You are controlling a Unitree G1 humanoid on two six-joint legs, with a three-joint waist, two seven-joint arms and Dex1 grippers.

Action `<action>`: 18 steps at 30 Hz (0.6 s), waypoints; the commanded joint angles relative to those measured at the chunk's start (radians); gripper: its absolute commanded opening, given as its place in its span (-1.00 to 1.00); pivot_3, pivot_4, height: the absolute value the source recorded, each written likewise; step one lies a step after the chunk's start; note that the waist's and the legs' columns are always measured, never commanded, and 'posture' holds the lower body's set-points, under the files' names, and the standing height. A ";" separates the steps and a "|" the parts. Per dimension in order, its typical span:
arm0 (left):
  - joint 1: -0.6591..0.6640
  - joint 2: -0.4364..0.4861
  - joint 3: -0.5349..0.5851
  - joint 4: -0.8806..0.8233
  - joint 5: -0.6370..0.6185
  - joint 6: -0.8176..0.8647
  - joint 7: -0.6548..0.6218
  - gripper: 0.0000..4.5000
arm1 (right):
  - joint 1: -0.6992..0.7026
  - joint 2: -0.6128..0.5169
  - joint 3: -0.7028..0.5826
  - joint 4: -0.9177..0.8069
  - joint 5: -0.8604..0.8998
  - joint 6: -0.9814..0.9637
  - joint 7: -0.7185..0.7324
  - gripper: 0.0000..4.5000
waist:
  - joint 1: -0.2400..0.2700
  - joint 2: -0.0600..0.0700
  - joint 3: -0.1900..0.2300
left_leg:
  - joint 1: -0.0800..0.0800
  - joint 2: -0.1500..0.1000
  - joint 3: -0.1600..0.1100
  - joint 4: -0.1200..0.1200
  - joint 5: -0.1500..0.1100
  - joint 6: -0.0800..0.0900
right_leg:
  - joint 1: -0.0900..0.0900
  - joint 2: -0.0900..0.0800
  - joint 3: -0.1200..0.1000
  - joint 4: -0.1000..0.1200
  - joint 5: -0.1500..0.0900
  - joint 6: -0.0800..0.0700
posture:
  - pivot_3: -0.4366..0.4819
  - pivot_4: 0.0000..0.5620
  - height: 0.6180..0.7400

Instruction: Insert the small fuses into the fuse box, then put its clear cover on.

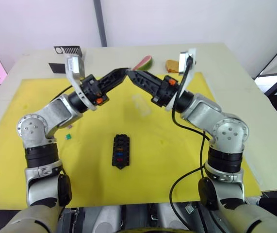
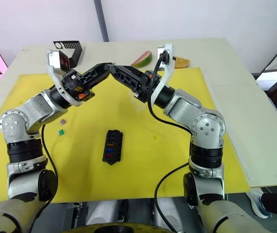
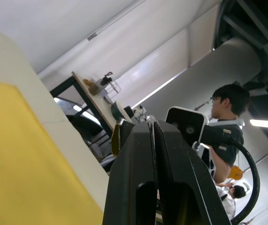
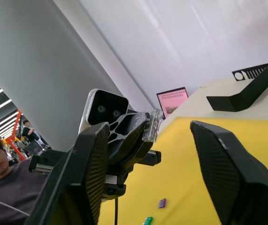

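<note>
Item: fuse box (image 1: 121, 151), on yellow mat (image 1: 41, 179), partly filled; green fuse (image 2: 59, 131) and purple fuse (image 2: 62, 120) loose.
Left gripper (image 1: 124, 72): I hold it clamped on clear fuse (image 4: 152, 125), raised.
Right gripper (image 1: 130, 74): jaws spread, facing it.
Step, I judge: fuse handover; fuses need seating first.

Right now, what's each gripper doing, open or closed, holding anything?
Left gripper: closed on a clear fuse, raised above the mat.
Right gripper: open, empty, facing the fuse.

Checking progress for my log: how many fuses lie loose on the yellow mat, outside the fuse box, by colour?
Green fuse: 1
Purple fuse: 1
Total loose: 2
</note>
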 commanded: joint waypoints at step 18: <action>0.036 0.088 -0.015 -0.032 -0.007 0.006 -0.079 -0.70 | -0.024 -0.017 -0.014 -0.044 0.103 -0.016 -0.018 -1.00 | -0.004 0.000 0.000 | 0.000 0.000 0.000 0.000 -0.001 0.002 | 0.000 0.000 0.000 0.000 0.000 0.000 | -0.05 -0.47 1.00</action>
